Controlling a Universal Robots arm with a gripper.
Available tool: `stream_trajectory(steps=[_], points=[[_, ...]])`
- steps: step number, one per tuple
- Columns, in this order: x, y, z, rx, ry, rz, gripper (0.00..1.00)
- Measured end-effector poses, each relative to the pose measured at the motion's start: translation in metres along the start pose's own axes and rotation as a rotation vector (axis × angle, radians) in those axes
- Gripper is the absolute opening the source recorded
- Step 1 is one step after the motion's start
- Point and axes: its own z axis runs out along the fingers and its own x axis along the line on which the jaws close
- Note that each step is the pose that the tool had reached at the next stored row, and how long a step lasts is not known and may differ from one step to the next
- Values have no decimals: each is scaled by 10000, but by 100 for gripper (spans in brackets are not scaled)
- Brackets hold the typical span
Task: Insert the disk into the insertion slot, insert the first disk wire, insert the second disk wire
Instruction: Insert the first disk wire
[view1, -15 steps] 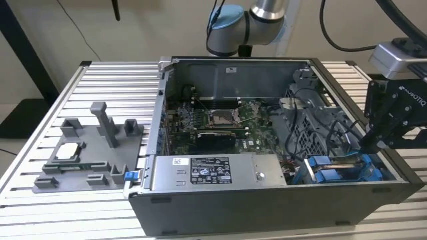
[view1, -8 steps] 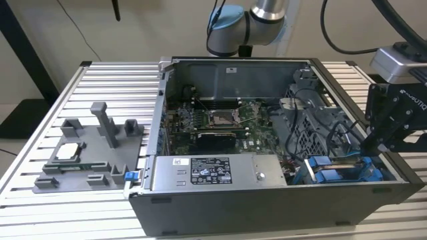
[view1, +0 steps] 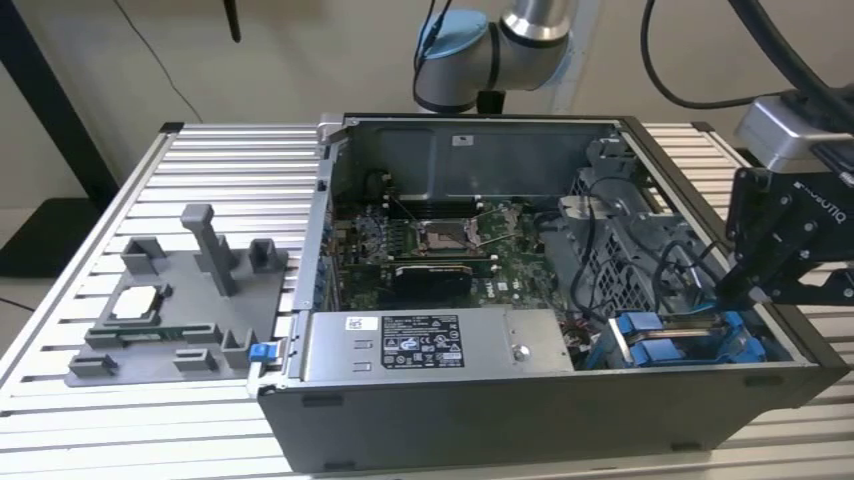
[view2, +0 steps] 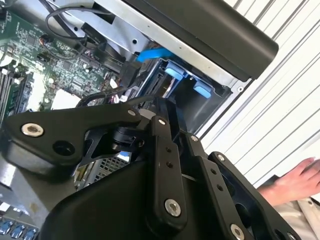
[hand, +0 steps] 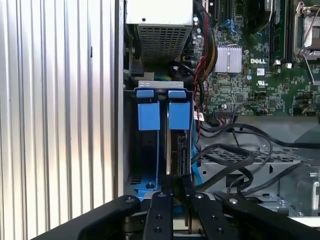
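The insertion slot (hand: 179, 115) is a grey bay with blue tabs in the open computer case's corner, at the exterior view's right (view1: 667, 345). The disk (hand: 175, 150) stands edge-on inside its right-hand channel, dark and thin, with a blue rail beside it. My gripper (hand: 176, 187) reaches down into the bay, shut on a black disk wire's plug at the disk's near edge. From outside, the gripper (view1: 727, 295) hangs just above the blue rails. In the second wrist view the gripper (view2: 162, 107) points at the blue tabs (view2: 175, 72). Loose black disk wires (hand: 235, 160) loop beside the bay.
A perforated grey cage (view1: 627, 260) and the labelled power supply (view1: 427, 345) flank the bay inside the case. A grey fixture holding a square chip (view1: 138, 303) lies on the slatted table (view1: 214, 170). A person's hand (view2: 295, 177) rests on the table near the case.
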Motion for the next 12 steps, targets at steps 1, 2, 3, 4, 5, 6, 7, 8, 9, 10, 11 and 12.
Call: stream_trajectory(steps=[1, 2, 3, 4, 5, 6, 7, 8, 9, 10, 11, 12], points=[[-1, 0, 8, 0, -29, 23, 0], [-2, 0, 15, 2, -33, 53, 0], [-3, 2, 23, 6, -34, 101, 0], [-4, 3, 32, 8, -36, 153, 0], [-6, 6, 40, 11, -40, 203, 0], [-8, 8, 47, 14, -42, 250, 0], [-10, 11, 53, 16, -44, 295, 0], [-12, 14, 57, 19, -44, 343, 0], [-16, 17, 62, 22, -47, 391, 0], [-19, 18, 67, 24, -48, 428, 0], [-21, 18, 73, 26, -52, 462, 0], [-25, 19, 77, 27, -52, 490, 0]])
